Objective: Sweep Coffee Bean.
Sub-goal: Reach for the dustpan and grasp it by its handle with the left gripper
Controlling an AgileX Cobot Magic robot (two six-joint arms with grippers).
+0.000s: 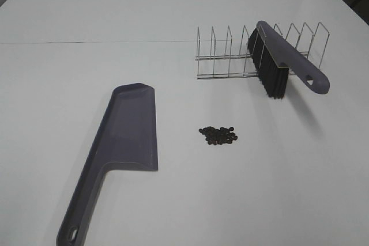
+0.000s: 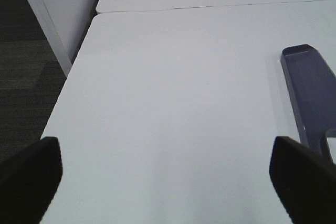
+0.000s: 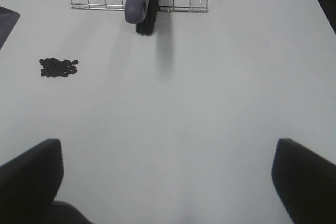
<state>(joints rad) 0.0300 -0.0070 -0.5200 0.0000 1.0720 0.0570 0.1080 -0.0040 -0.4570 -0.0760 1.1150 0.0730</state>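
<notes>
A small, tight heap of coffee beans (image 1: 218, 136) lies on the white table (image 1: 86, 44) near the middle of the exterior view. It sits between the dustpan and the brush and touches neither. The grey-purple dustpan (image 1: 124, 142) lies flat to the left of the beans. Its scoop end points toward the far side, and its long handle, with a slot at the tip, runs back toward the near left edge. Beyond and to the right of the heap stands a wire rack (image 1: 225, 56) with the brush (image 1: 282, 61) set through it. The brush is tilted, with its black bristles hanging down at the front of the rack and its grey-purple handle sticking out toward the near right. The left end effector (image 2: 168, 177) hangs over bare table with its jaws spread wide and nothing between them. Its dark fingers (image 2: 31, 182) show only at the corners of the wrist view, the dustpan's scoop lies ahead near one finger, and dark floor (image 2: 26, 77) shows past the table's edge on the other side. The right end effector (image 3: 168, 182) is likewise released — jaws fully apart, gripping nothing — above empty tabletop. The beans lie well ahead of it to one side, and the rack and the brush's handle end are farther ahead.
</notes>
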